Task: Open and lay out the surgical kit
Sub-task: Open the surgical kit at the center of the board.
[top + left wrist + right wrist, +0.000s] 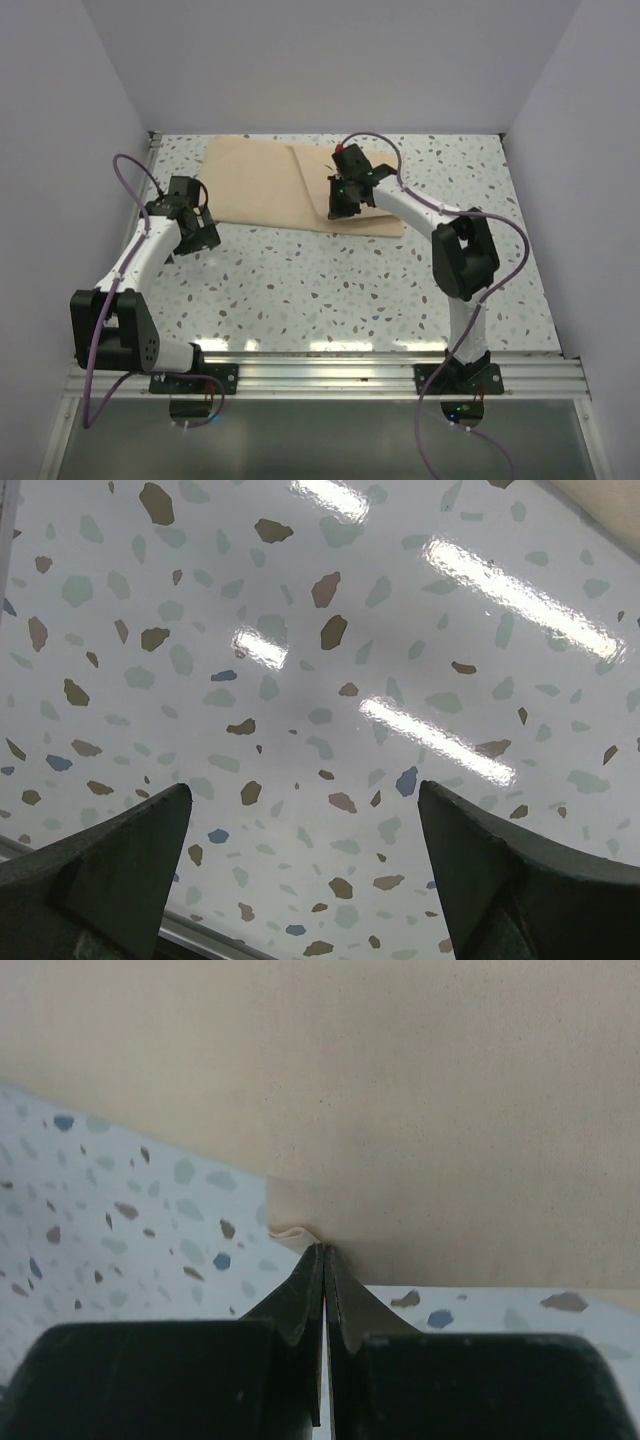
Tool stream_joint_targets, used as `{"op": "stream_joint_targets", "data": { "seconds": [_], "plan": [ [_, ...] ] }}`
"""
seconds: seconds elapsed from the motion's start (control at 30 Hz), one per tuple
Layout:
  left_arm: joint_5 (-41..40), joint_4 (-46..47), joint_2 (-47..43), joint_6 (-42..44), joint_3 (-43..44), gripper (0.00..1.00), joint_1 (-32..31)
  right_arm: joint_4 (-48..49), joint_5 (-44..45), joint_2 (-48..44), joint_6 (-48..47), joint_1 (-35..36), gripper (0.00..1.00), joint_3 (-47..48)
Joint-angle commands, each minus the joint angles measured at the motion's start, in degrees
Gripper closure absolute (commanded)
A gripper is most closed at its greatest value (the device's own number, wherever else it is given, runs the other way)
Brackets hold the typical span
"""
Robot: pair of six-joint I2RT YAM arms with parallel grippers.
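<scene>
Overhead view first: the cloth wrap (pixel 262 185) lies folded at the top centre of the frame, on the far part of the speckled table (pixel 330 290), with one flap edge running down its middle. The right gripper (pixel 342 208) is raised above it, right of centre and close to the wrap's lower edge, its arm reaching up from the lower right of the frame. Over to that side's wrist camera, and the fingers (pixel 300 1300) are pressed tight together with no gap between them. Right at their tips the corner of a beige flap is nipped, and a small lip of fabric puckers up just left of the tips. Beige fills the top and right of that view, with speckled tabletop showing at the left and along the bottom right. Now the left gripper (pixel 200 238): it sits at the left of the overhead frame, just off the wrap's lower left corner, over bare tabletop and apart from the cloth. Its own camera backs that up. Both fingers (pixel 110 865) are spread wide at the bottom corners of the frame, and there is nothing between them but glossy terrazzo with bright light strips reflected in it. Only a sliver of beige peeks in at the upper right corner. The wrap lies folded, one corner in the right arm's pinch.
</scene>
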Motion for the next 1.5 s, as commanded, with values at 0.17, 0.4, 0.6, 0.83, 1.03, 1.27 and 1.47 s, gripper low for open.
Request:
{"op": "stream_joint_targets", "data": {
  "seconds": [0.17, 0.4, 0.6, 0.83, 1.03, 1.27, 1.47],
  "plan": [
    [0.29, 1.82, 0.75, 0.59, 7.10, 0.00, -0.26, -4.80, -4.97, -20.55, -3.45, 7.83, 1.00, -13.36],
    [-1.12, 0.85, 7.78, -0.38, 22.22, 0.00, -0.26, -20.54, -3.83, -49.29, -4.77, 11.70, 1.00, -31.90],
    [-1.21, 2.34, 12.18, -1.17, 27.95, 0.00, -0.26, -40.31, 1.52, -72.50, 1.20, 11.97, 1.00, -41.41],
    [2.74, 4.72, 14.21, -2.31, 24.61, 0.00, -0.35, -35.96, 3.21, -67.30, 4.37, 11.97, 0.02, -40.28],
    [4.24, 4.37, 14.12, -1.52, 23.46, 0.00, -1.23, -18.99, 3.65, -48.49, 2.97, 11.97, 0.02, -35.37],
    [5.82, 4.63, 10.09, -0.82, 19.78, 0.00, -1.23, -9.40, -0.66, -28.17, 3.22, 13.11, 0.02, -26.84],
    [6.09, 5.77, 6.83, -0.47, 15.47, 0.00, -1.23, -8.60, -1.10, -16.38, 2.79, 16.01, 0.02, -20.07]
  ]
}}
